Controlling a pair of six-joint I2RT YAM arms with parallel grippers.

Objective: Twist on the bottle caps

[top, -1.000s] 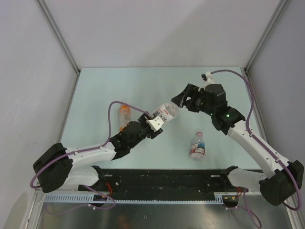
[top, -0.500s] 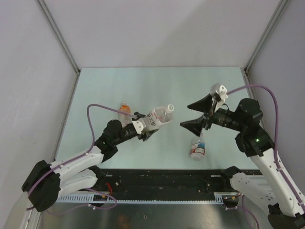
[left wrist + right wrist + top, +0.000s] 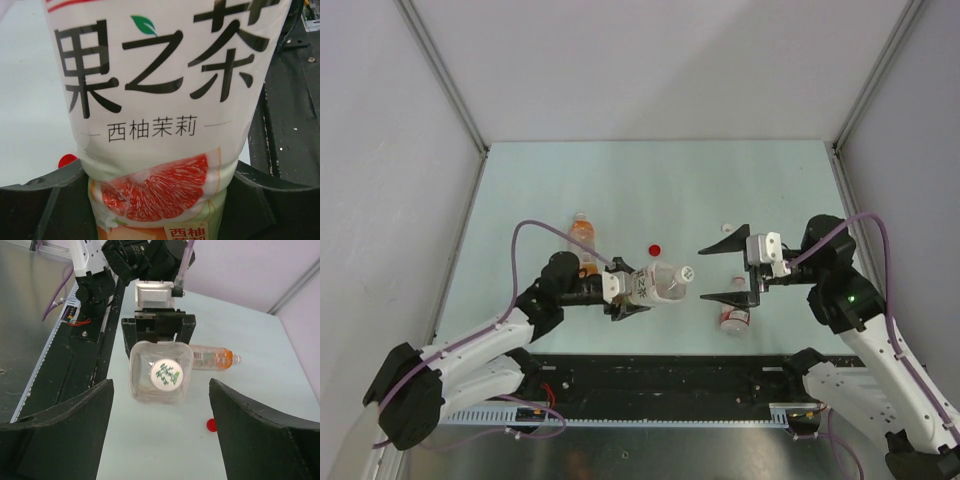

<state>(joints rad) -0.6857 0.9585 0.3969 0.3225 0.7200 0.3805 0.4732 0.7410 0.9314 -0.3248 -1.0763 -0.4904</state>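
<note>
The left arm (image 3: 480,345) and the right arm (image 3: 892,352) look alike: smooth white links set between bulky black joints. A thin purple cable (image 3: 532,223) loops off the left one, and a second purple cable (image 3: 865,214) off the right. A small green light (image 3: 851,297) glows on a black joint of the left arm. Each wrist ends in a white block. The right gripper (image 3: 702,273) has flat black fingers (image 3: 55,425), broad at the root and tapering to a point. The left gripper (image 3: 642,290) has matte black fingers (image 3: 35,205) with rounded edges.
</note>
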